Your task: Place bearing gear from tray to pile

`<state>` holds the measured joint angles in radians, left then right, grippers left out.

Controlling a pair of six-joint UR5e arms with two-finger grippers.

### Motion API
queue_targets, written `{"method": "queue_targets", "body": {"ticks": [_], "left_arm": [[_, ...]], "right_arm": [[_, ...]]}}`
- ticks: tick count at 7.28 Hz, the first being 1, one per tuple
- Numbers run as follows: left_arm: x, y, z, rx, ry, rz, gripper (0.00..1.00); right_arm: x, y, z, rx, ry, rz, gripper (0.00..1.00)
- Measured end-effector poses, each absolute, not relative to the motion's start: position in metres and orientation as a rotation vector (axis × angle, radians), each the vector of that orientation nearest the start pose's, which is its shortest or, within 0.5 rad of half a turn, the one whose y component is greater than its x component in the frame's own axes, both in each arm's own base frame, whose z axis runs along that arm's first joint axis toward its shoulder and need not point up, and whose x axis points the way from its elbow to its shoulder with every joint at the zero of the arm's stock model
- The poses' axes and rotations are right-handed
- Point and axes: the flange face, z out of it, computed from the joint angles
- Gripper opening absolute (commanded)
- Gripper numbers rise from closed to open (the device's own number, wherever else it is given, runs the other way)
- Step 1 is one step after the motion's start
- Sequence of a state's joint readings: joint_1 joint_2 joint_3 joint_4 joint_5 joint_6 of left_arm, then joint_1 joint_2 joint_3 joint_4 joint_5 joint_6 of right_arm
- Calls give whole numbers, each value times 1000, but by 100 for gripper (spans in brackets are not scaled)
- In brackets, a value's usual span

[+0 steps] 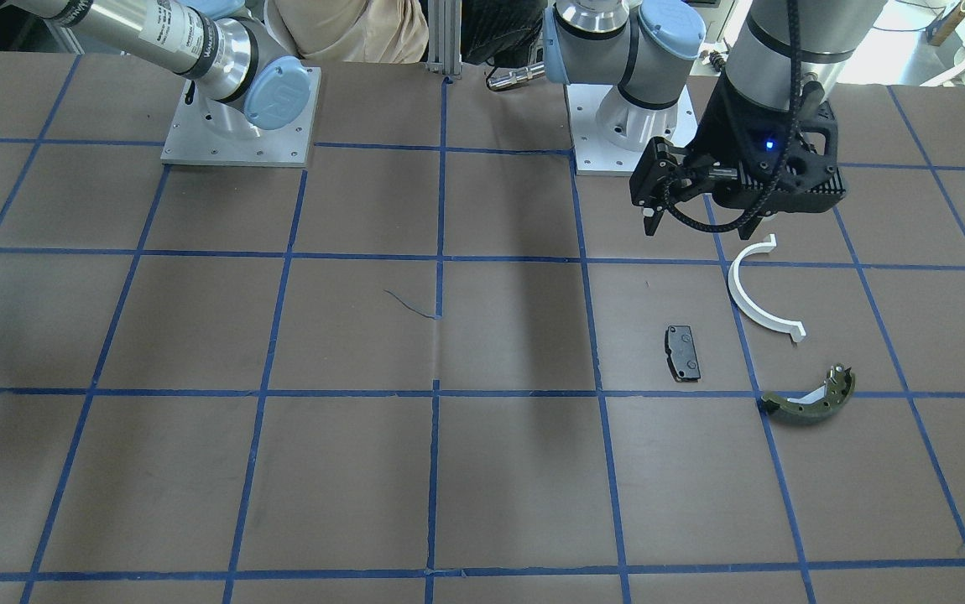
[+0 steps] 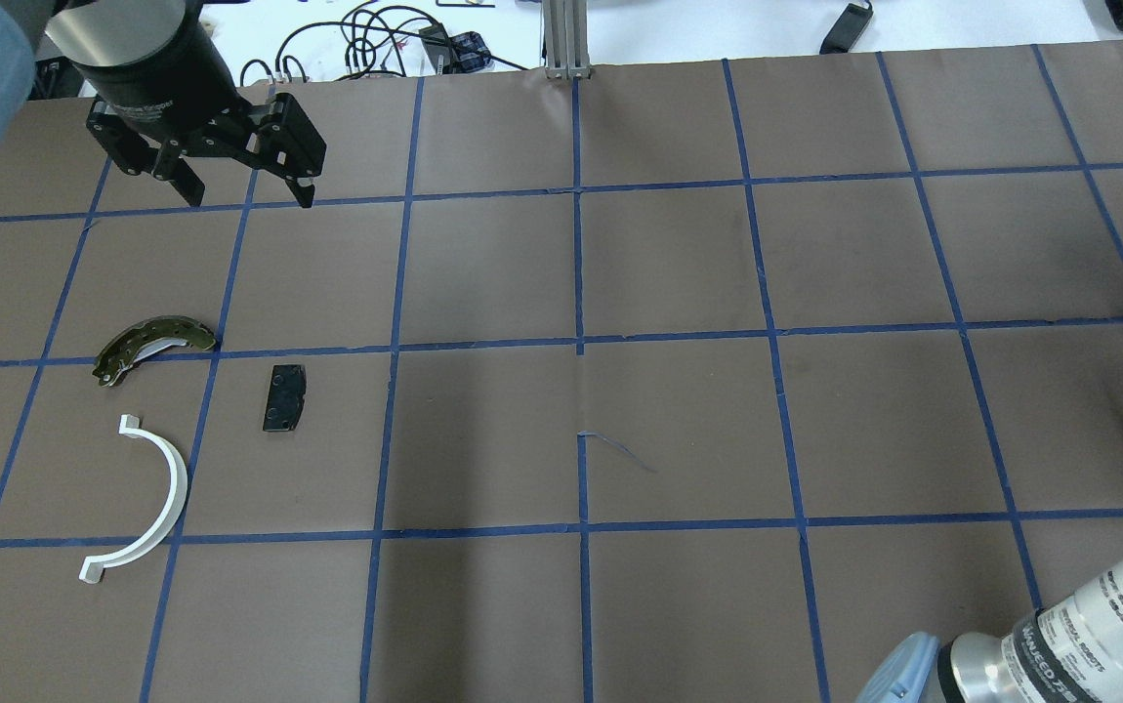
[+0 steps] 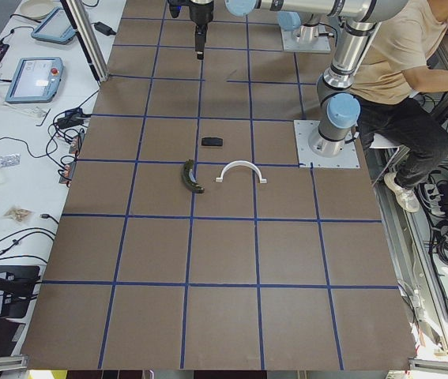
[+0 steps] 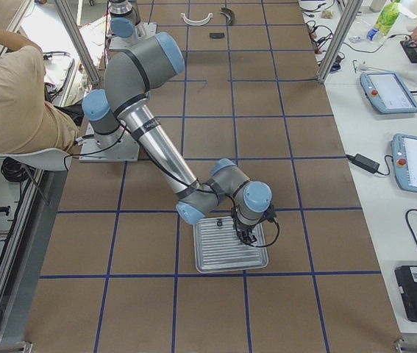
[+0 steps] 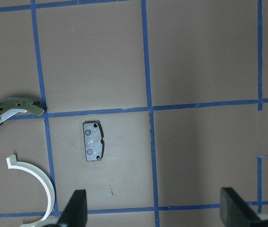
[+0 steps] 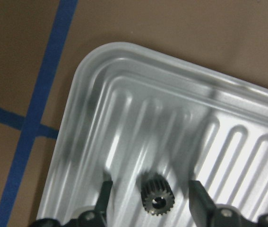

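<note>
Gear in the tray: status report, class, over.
Right gripper open, straddling gear in tray, not gripped. Left gripper open, empty, raised near pile. Nothing blocking seen.

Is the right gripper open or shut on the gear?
Open: the right gripper straddles the gear without touching it, on the tray.

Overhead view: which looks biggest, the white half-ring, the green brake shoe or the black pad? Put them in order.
1. white half-ring, the largest
2. green brake shoe, clearly shorter
3. black pad, the smallest
All lie close together, so nearness hardly matters.
</note>
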<state>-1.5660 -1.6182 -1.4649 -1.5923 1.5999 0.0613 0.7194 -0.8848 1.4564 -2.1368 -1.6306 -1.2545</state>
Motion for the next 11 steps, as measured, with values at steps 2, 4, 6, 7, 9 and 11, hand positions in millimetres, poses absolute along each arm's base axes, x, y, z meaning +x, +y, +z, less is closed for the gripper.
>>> {"method": "queue_targets", "body": {"ticks": [2, 4, 6, 7, 9, 11], "left_arm": [[-128, -516, 514, 89, 3109, -56, 100], [-128, -516, 514, 88, 3109, -56, 100], [-127, -515, 514, 89, 3109, -57, 100], [-127, -515, 515, 89, 3109, -57, 100], [-127, -516, 515, 90, 3109, -57, 100], [-127, -516, 514, 90, 3109, -57, 100]], "right_arm": [[-441, -556, 180, -632, 3102, 87, 0], [-441, -555, 182, -631, 3106, 91, 0], [-439, -554, 196, -633, 3109, 96, 0], [-434, -553, 209, -632, 3104, 98, 0], [-412, -553, 242, -571, 3089, 115, 0], [-356, -568, 274, -478, 3077, 151, 0]]}}
